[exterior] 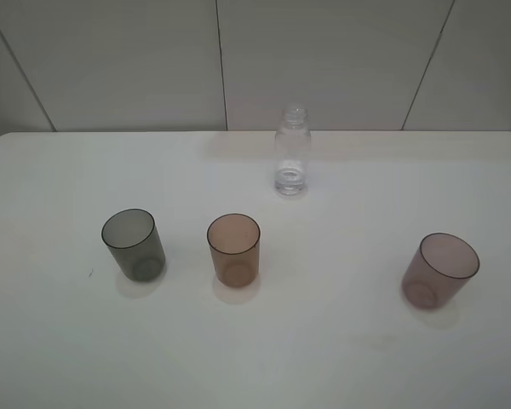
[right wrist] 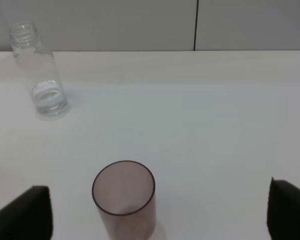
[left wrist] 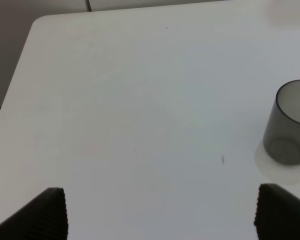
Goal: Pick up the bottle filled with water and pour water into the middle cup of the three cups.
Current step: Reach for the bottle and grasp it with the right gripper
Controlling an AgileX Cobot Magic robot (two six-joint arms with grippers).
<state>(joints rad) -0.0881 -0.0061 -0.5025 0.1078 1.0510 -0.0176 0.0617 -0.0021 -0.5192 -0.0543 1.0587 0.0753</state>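
Overhead layout: bottle [exterior: 292,152] stands upright at upper centre of frame, capless, near the far edge of the table [exterior: 341,366]. Water [exterior: 290,181] is barely readable. It looks like a shallow layer at the base, but I can't confirm the level.

Row across mid-frame: grey cup [exterior: 134,245] at left, middle cup [exterior: 233,250] (amber) just left of centre, mauve cup [exterior: 439,271] at right, well apart from the other two. All are upright, mouths up, none touching.

The bottle sits above the amber cup in frame and a little to its right, well apart from it. My read: that spacing gives clear grasp access around the bottle and a short carry to the pour point.

Left gripper [left wrist: 162,215]: jaws spread wide, nothing between them, no contact with anything. The grey cup [left wrist: 289,127] is off to one side.

Right gripper [right wrist: 160,215]: jaws also spread wide and empty. The mauve cup [right wrist: 124,200] sits ahead between the fingers [right wrist: 25,215], untouched, with the bottle [right wrist: 37,70] further off.

Neither arm shows overhead. Judgement: the grasp has not started. The right arm has the bottle in sight, so it is the likelier picker.
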